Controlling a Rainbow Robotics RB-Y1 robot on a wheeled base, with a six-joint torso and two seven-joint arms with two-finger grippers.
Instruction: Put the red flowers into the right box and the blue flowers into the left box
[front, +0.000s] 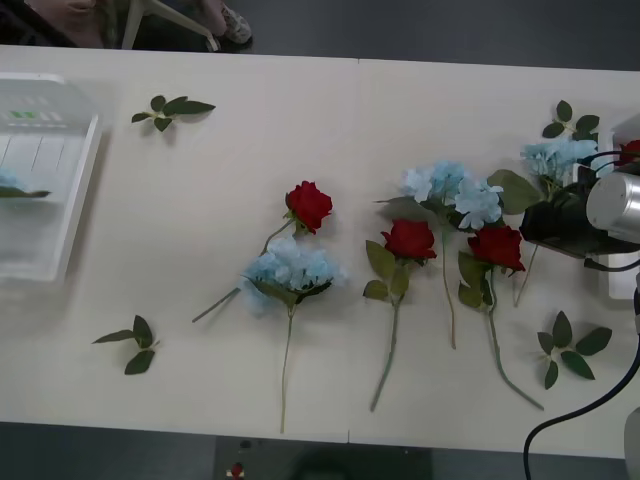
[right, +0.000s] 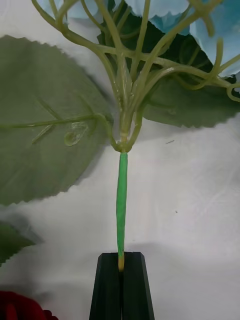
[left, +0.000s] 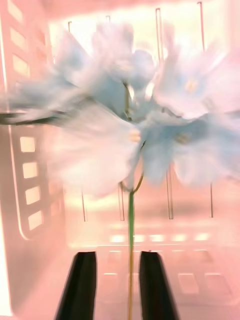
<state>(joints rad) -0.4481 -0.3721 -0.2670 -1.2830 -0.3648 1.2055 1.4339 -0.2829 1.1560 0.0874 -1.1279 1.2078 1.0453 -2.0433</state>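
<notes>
L box (front: 60, 215), far left of tabletop (front: 200, 280), holds one blue flower (left: 135, 130), mostly cut off in front view. L gripper (left: 118, 285) jaws released, either side of its stem. R gripper (right: 121, 287) jaws clenched on stem of another blue flower (front: 556, 155) at R edge. R box (front: 630, 130) barely visible behind R arm; contents unclear. Red flowers (front: 309, 205) lie mid-tabletop.

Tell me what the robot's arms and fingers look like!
The right arm ends in a shiny silver cylinder joined to a black block, with black cables looping down beside it. The right gripper has flat black fingers with slanted tips. The left gripper has the same black fingers, long and narrow. No writing or markings are visible on them.
</notes>
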